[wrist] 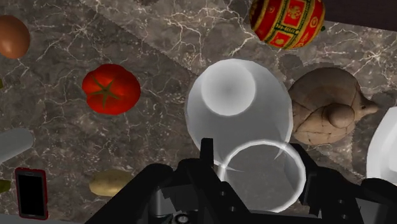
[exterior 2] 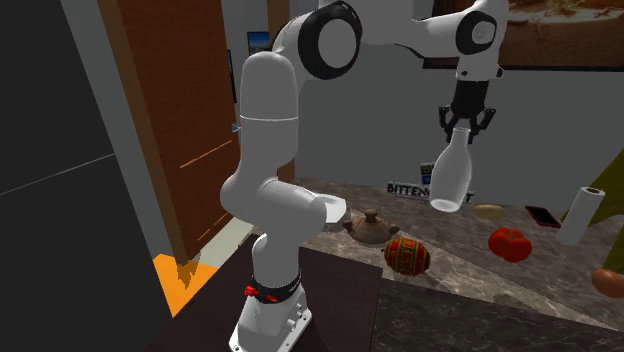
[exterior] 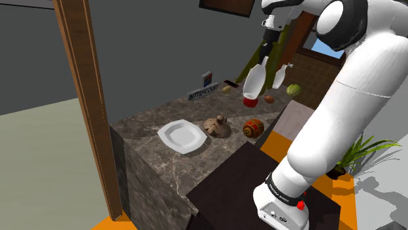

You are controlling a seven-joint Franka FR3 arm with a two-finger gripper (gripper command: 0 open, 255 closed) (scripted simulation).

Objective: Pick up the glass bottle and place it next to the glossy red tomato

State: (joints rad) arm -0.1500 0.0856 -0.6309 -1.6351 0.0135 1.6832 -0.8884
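Observation:
A white, translucent bottle (exterior 2: pixel 452 178) hangs upright in the air above the marble counter (exterior 2: pixel 460 270), and my gripper (exterior 2: pixel 468 124) is shut on its neck. In the shoulder view the bottle (exterior: pixel 255 78) hangs under the gripper (exterior: pixel 265 59) and partly hides the tomato (exterior: pixel 250 101). The glossy red tomato (exterior 2: pixel 510 243) lies on the counter, lower than the bottle and towards the second exterior view's right. In the wrist view the bottle (wrist: pixel 238 105) is seen from above, clasped in my gripper (wrist: pixel 256 167), with the tomato (wrist: pixel 111 88) a short way beside it.
A red patterned egg-shaped jar (exterior 2: pixel 407 255), a brown lidded pot (exterior 2: pixel 372 228) and a white plate (exterior: pixel 182 136) sit near the arm's side. A potato (exterior 2: pixel 488 211), a phone (exterior 2: pixel 543 215), a white roll (exterior 2: pixel 580 215) and a brown egg-like thing (exterior 2: pixel 608 282) lie around the tomato.

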